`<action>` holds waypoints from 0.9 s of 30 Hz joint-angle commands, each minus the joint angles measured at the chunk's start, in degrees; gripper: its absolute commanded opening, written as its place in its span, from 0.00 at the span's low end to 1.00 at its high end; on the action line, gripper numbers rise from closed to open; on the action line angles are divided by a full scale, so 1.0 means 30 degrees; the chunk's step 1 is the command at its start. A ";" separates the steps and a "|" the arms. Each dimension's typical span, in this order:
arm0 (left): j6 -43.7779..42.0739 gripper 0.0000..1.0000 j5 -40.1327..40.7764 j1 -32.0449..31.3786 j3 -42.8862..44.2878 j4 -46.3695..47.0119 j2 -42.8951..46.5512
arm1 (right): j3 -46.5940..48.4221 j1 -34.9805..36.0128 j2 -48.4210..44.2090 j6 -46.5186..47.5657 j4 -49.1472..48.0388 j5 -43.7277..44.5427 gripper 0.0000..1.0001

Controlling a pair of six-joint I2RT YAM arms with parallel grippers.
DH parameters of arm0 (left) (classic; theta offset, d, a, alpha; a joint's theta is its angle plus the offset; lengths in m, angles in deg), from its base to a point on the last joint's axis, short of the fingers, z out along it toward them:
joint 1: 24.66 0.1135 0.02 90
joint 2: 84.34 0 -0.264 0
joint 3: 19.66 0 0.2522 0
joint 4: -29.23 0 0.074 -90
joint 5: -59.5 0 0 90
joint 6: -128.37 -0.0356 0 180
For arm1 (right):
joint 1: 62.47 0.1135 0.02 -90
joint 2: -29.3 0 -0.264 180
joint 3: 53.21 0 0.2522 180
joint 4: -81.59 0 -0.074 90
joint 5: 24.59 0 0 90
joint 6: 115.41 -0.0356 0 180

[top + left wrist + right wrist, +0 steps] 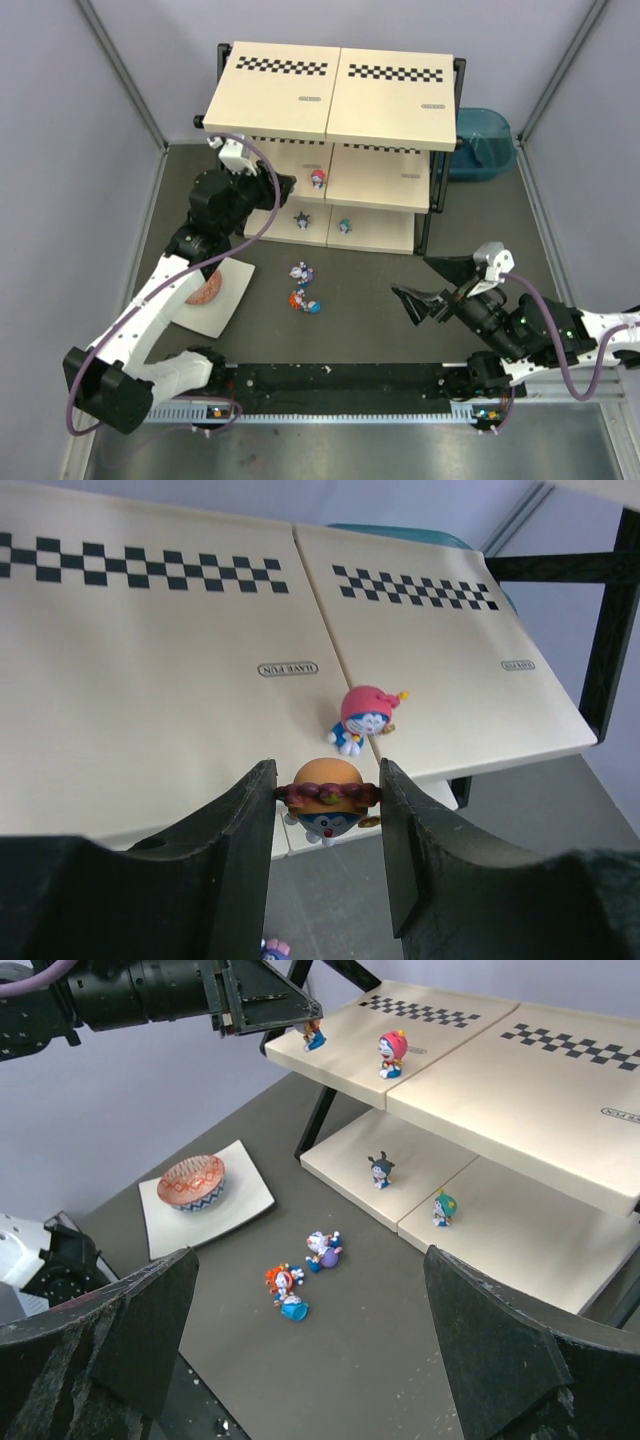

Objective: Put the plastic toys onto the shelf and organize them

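My left gripper (326, 780) is shut on an orange-headed toy (326, 798) and holds it at the front edge of the shelf's (330, 90) middle board; the gripper also shows in the top view (285, 185). A pink-headed toy (362, 718) stands on that board just beyond. A dark toy (300, 218) and a teal-headed toy (345, 225) stand on the bottom board. A purple-and-white toy (302, 272) and an orange-haired toy (301, 299) lie on the table in front of the shelf. My right gripper (432, 285) is open and empty, well right of them.
A patterned orange bowl (205, 292) sits on a white square plate (222, 305) left of the lying toys, under my left arm. A blue tub (482, 143) stands behind the shelf's right end. A black rail runs along the near edge.
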 commanded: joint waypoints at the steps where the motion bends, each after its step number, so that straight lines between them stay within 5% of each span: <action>1: -0.0668 0.00 -0.0207 0.0328 0.1205 0.2189 -0.0830 | -0.0346 0.0169 -0.0729 -0.0377 0.0189 0.0568 0.96; 27: -0.0990 0.00 0.6999 -0.0433 0.0972 0.3069 -0.2648 | -0.0786 0.0198 -0.1316 -0.1022 0.1127 0.1389 0.96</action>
